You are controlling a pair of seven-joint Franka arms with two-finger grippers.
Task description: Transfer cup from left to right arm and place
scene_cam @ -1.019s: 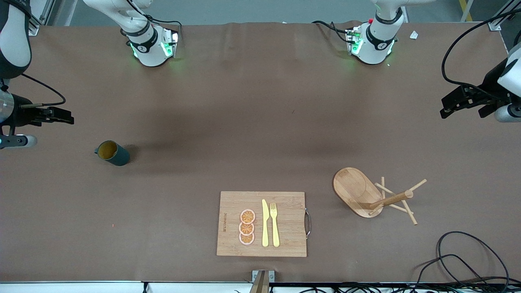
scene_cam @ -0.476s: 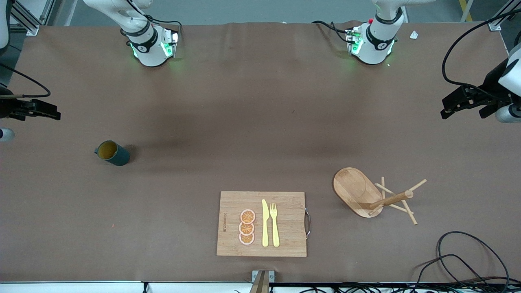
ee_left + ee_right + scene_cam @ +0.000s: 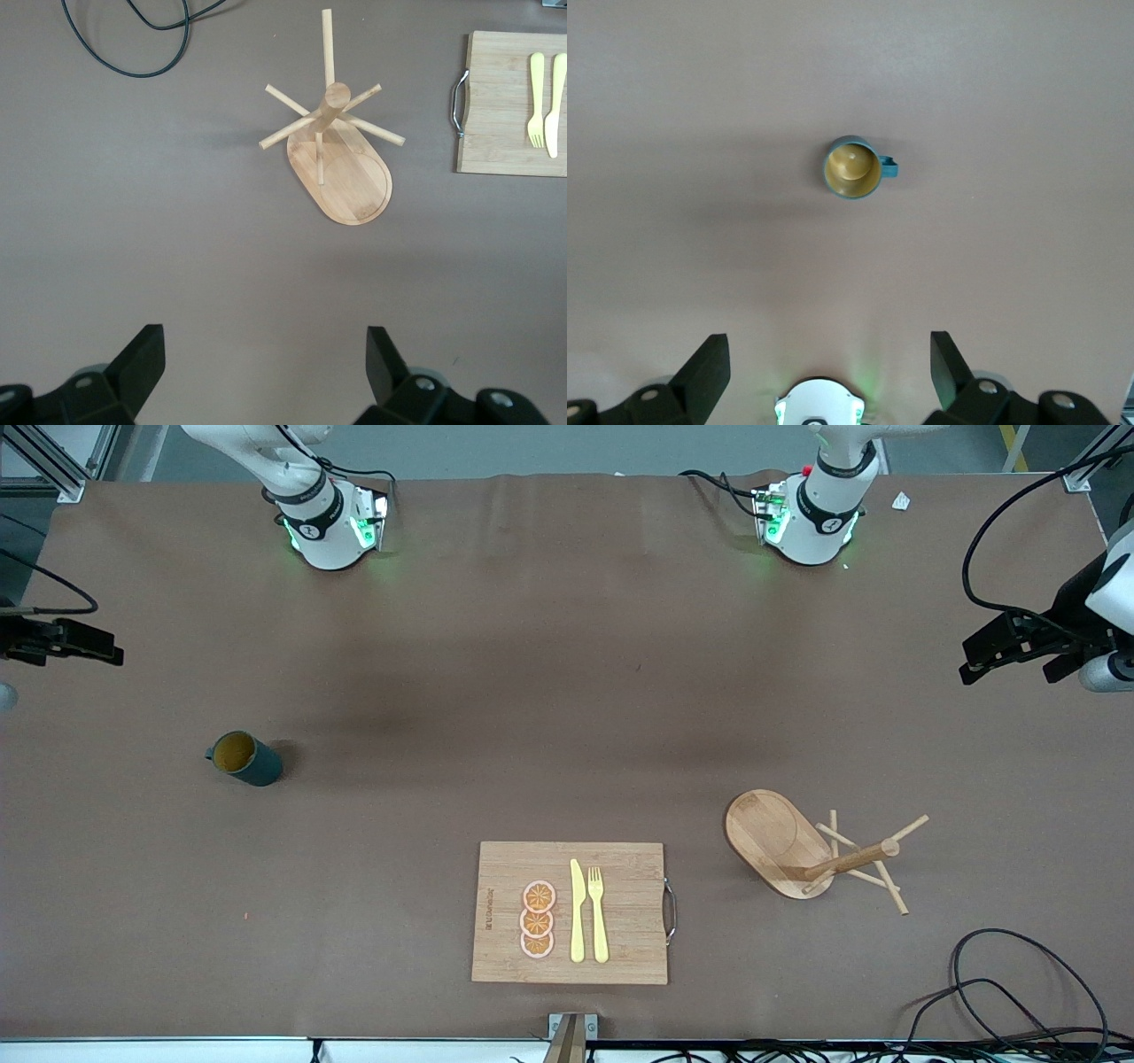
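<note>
The cup, dark teal with a mustard-yellow inside, stands upright on the brown table toward the right arm's end. It also shows in the right wrist view, seen from above and apart from the fingers. My right gripper is open and empty, up in the air over the table's edge at the right arm's end; in its wrist view it shows the cup on the table. My left gripper is open and empty, waiting over the left arm's end of the table, also in its wrist view.
A wooden board with orange slices, a yellow knife and a fork lies near the front camera. A wooden mug tree on an oval base stands toward the left arm's end. Black cables lie at that corner.
My right gripper has drawn away from the cup toward the table's edge at the right arm's end. The cup and the left arm have not moved.
</note>
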